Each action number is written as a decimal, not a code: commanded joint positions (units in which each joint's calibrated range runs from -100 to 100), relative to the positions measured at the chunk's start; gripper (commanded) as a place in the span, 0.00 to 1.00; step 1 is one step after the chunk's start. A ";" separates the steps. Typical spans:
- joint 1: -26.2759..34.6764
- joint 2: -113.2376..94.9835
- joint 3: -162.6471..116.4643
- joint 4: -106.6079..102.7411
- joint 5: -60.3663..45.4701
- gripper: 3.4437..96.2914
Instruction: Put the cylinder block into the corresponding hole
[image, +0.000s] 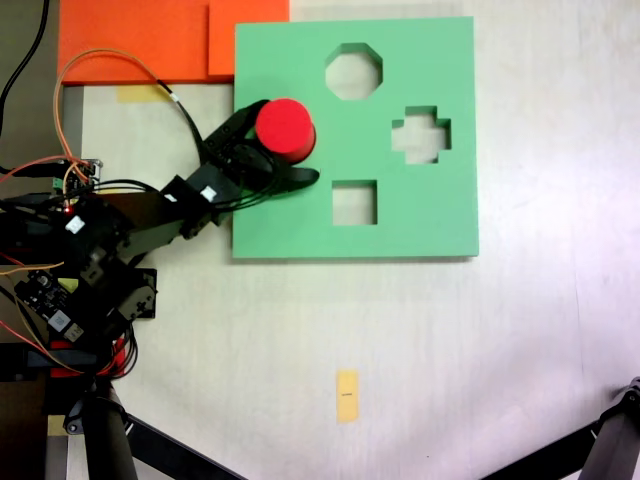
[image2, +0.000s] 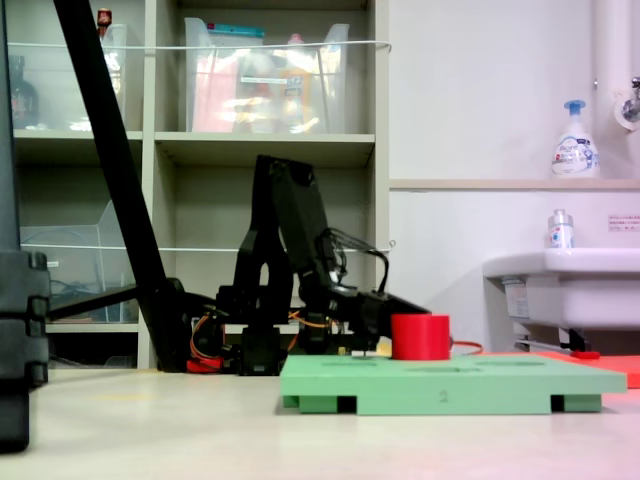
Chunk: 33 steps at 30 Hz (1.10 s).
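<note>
The red-pink cylinder block (image: 285, 129) stands upright on the green foam board (image: 420, 215), left of the board's middle. In the second exterior view the cylinder block (image2: 420, 337) stands level and low on the board (image2: 450, 381), partly sunk in. The round hole is hidden under the block. My gripper (image: 288, 141) is open, with one finger (image: 236, 122) off the block's upper left and the other finger (image: 290, 178) just below it. Seen from the side, the gripper (image2: 405, 309) sits at the block's left edge.
The board also has an octagonal cutout (image: 353, 71), a cross cutout (image: 420, 134) and a square cutout (image: 353, 203). Orange foam (image: 150, 40) lies at the first exterior view's top left. A yellow tag (image: 346, 395) lies on the table. A sink (image2: 560, 290) stands at the second exterior view's right.
</note>
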 joint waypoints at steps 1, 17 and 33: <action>0.24 -7.72 -0.70 3.68 -1.66 0.97; -10.55 -71.55 43.77 -77.69 -22.37 0.47; -25.30 -71.55 -11.87 -60.07 -45.57 0.47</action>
